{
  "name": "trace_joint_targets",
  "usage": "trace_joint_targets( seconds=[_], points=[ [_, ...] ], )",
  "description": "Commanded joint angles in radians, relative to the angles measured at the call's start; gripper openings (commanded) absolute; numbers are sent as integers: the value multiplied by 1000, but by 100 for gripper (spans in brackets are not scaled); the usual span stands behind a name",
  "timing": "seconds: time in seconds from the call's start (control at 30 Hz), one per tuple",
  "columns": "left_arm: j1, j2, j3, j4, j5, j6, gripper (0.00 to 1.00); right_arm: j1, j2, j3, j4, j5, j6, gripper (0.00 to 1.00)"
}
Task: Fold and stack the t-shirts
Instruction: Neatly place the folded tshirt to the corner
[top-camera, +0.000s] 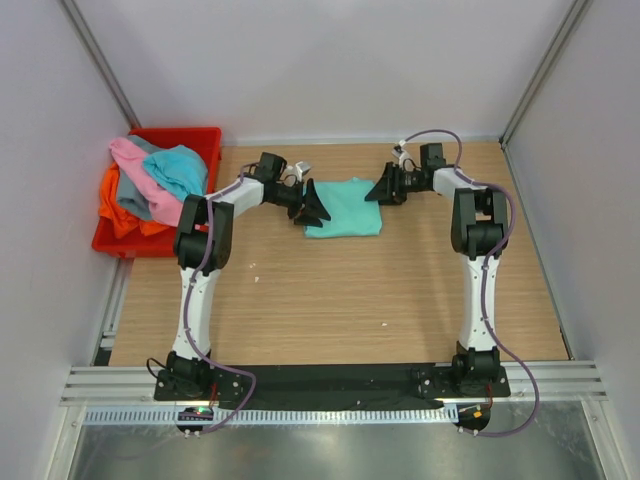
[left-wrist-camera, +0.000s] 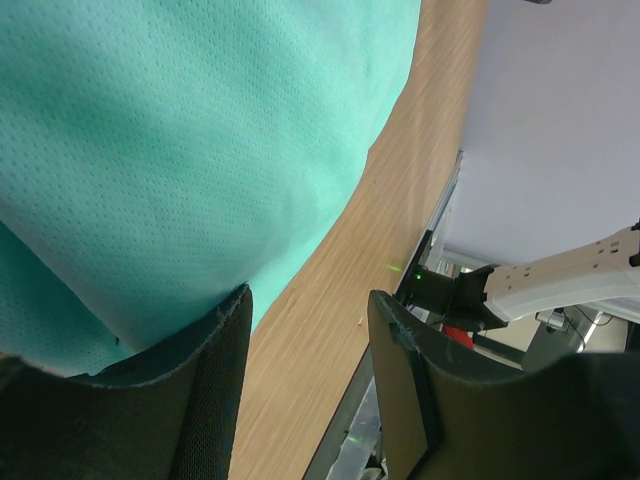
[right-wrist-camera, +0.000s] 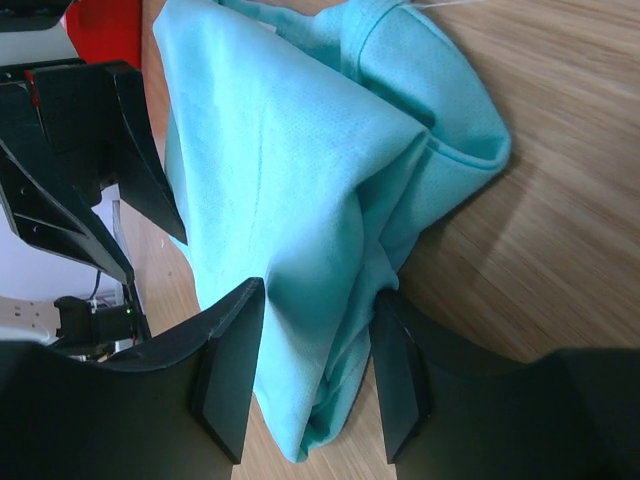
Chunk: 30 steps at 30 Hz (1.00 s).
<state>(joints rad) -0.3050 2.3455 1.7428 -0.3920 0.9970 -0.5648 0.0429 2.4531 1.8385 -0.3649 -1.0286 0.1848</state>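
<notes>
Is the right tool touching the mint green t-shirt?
Touching. In the right wrist view the mint green t-shirt runs down between the fingers of the right tool, with both fingers still closing on the bunched cloth.

near half: bare wooden table (top-camera: 330, 300), I can pass freely | centre far: mint green t-shirt (top-camera: 345, 207) fills the space between my two grippers | far left: red plastic bin (top-camera: 200, 140) heaped with shirts blocks that corner
</notes>
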Motion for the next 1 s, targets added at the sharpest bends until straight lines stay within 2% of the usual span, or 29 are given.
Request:
trace_joint_targets(
  seconds=[0.0, 0.17, 0.3, 0.37, 0.4, 0.5, 0.63, 0.77, 0.97],
  points=[
    [6, 8, 29, 16, 38, 6, 51, 54, 55, 2, -100, 128, -80, 52],
    [7, 14, 31, 13, 37, 8, 51, 74, 58, 25, -124, 153, -87, 50],
    [6, 15, 35, 12, 38, 8, 51, 83, 60, 34, -141, 162, -99, 40],
    [6, 14, 35, 10, 37, 9, 51, 83, 55, 33, -143, 176, -105, 27],
    [7, 12, 35, 10, 38, 9, 51, 81, 53, 30, -146, 180, -119, 17],
    [7, 6, 38, 1, 37, 16, 51, 81, 38, 34, -170, 203, -145, 6],
    [17, -37, 70, -60, 22, 60, 51, 80, -26, 44, -226, 289, -233, 2],
    [37, -133, 138, -197, -38, 188, 53, 81, -132, 48, -292, 406, -330, 1],
    [60, -251, 130, -367, -309, 374, 53, 75, -265, -4, -310, 617, -442, 2]
  ],
)
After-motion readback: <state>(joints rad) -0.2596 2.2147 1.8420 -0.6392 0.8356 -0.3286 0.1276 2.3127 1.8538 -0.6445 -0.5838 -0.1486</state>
